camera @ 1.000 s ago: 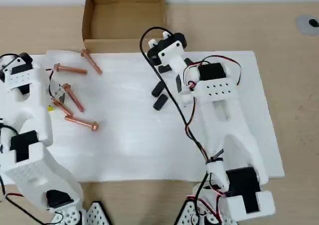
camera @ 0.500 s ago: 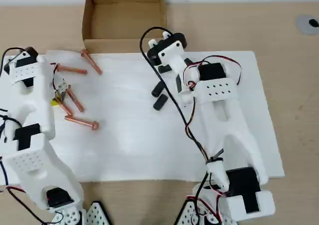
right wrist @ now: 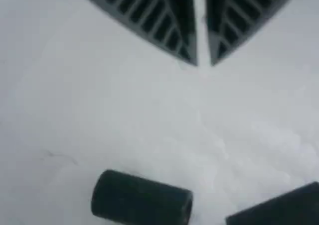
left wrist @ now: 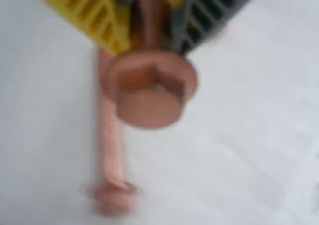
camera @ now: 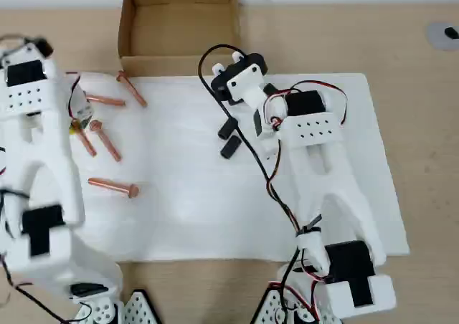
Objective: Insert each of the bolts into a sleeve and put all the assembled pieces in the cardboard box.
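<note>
left wrist view: i see my left gripper (left wrist: pixel 152 16) with jaws clamping a copper bolt (left wrist: pixel 149 88); right wrist view: right gripper (right wrist: pixel 202 51) jaws nearly closed, empty, two sleeves (camera: pixel 228 129) at its six o'clock from above.

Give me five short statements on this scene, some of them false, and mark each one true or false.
1. The left gripper clamps a copper bolt. True.
2. The cardboard box holds assembled pieces. False: its visible floor is bare.
3. Two black sleeves lie on the white mat. True.
4. The right gripper holds a sleeve. False: it is shut on nothing.
5. A bolt sits inside each sleeve. False: both sleeves lie apart from the loose bolts.
</note>
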Robot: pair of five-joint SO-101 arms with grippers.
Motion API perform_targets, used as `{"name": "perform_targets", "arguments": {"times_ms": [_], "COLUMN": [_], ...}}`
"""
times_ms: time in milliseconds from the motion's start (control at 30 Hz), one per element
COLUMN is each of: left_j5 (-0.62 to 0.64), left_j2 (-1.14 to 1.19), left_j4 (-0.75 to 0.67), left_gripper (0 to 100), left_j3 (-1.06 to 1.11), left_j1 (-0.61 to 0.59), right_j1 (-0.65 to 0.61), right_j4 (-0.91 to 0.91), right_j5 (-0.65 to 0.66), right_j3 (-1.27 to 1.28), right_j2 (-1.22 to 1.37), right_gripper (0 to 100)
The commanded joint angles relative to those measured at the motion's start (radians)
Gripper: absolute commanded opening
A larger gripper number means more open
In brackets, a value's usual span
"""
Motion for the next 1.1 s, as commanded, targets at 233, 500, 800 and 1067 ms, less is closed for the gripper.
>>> {"name": "perform_targets", "arguments": {"times_ms": [233,500,800,1067], "left_j5": [-0.189,-0.313,-0.341,-0.342], "left_j2": [-0.562,-0.839,-1.113,-1.262], "left_j4": [0.109,0.104,-0.034,-0.097], "left_gripper": [1,1,1,1], "left_j3": [-0.009,0.230,0.523,0.684], "left_j1": [0.074,0.078,0.077,0.077], "right_j1": [-0.015,-0.062,-0.082,-0.044], "right_j4": [-0.038,0.201,0.446,0.436], "right_j5": [-0.055,-0.121,0.147,0.535], "right_j3": [-0.163,-0.708,-1.426,-1.451], "right_j2": [0.217,0.641,0.992,1.059], "right_gripper": [0.9,9.3,9.7,18.1]}}
